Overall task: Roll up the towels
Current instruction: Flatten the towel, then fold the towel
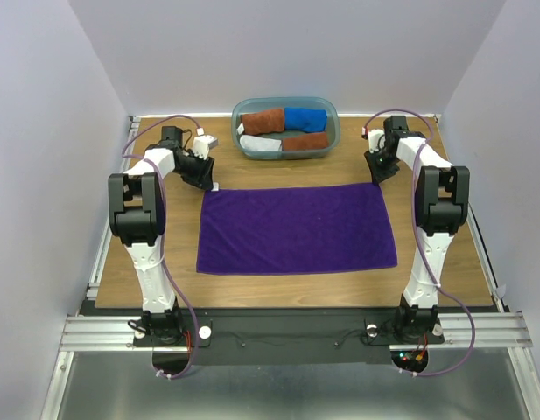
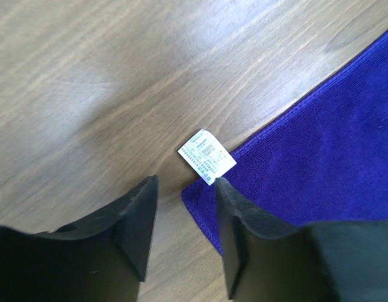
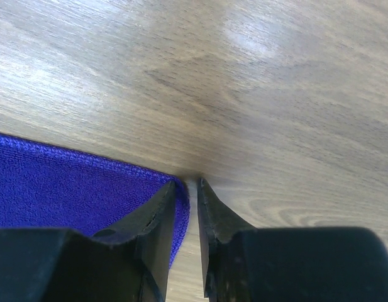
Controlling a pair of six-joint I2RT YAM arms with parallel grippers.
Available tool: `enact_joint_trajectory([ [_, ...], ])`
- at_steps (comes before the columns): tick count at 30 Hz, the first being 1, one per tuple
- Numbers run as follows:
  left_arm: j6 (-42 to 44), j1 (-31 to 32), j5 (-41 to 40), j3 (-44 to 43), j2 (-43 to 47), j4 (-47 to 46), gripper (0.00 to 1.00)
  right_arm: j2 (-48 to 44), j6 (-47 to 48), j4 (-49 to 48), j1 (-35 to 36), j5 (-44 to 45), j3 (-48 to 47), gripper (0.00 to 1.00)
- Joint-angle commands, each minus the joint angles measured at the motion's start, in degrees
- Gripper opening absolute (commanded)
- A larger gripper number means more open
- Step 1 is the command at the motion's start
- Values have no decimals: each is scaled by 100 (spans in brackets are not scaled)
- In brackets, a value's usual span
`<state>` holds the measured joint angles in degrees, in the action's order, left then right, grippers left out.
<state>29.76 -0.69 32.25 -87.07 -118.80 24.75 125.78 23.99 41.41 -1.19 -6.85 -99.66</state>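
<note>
A deep purple towel [image 1: 296,229] lies flat on the wooden table. Its white tag [image 2: 207,156] sticks out at the far-left corner. My left gripper [image 1: 207,181] is low over that corner; in the left wrist view it [image 2: 185,182] is open, with the corner's edge [image 2: 203,214] between the fingers. My right gripper [image 1: 377,176] is at the far-right corner. In the right wrist view it [image 3: 187,184] is open by a narrow gap. Its left finger [image 3: 157,217] rests on the towel's corner [image 3: 68,189] and its right finger on bare wood.
A teal-grey tub [image 1: 335,131] stands at the back centre. It holds rolled towels: rust-brown [image 1: 262,120], blue [image 1: 305,118], pale grey [image 1: 261,145] and another brown one [image 1: 307,141]. Metal rails edge the table, and white walls close in on three sides.
</note>
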Motion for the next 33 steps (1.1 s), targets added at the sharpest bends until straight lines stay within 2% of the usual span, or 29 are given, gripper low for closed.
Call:
enact_joint_trajectory([
  [1, 161, 51, -105, 163, 24, 117, 48, 44, 141, -54, 5, -123, 166, 26],
  [9, 372, 51, -123, 418, 50, 223, 32, 26, 229, 78, 5, -361, 280, 22],
  [12, 443, 51, -122, 480, 94, 293, 30, 17, 247, 113, 5, -440, 315, 18],
  [14, 504, 51, -88, 515, 94, 354, 30, 26, 255, 139, -4, -440, 306, 17],
  [19, 505, 60, -26, 533, 129, 407, 38, 17, 247, 201, -30, -492, 210, 11],
  [22, 505, 51, -8, 550, 138, 408, 37, 17, 255, 262, -57, -554, 149, 1],
  [26, 513, 51, -35, 603, 191, 373, 21, -53, 247, 315, -153, -659, 113, 1],
  [31, 566, 51, 1, 542, 226, 469, 12, -141, 273, 368, -215, -695, 96, 1],
  [33, 584, 51, 27, 542, 261, 469, 4, -167, 282, 394, -224, -712, 96, 1],
])
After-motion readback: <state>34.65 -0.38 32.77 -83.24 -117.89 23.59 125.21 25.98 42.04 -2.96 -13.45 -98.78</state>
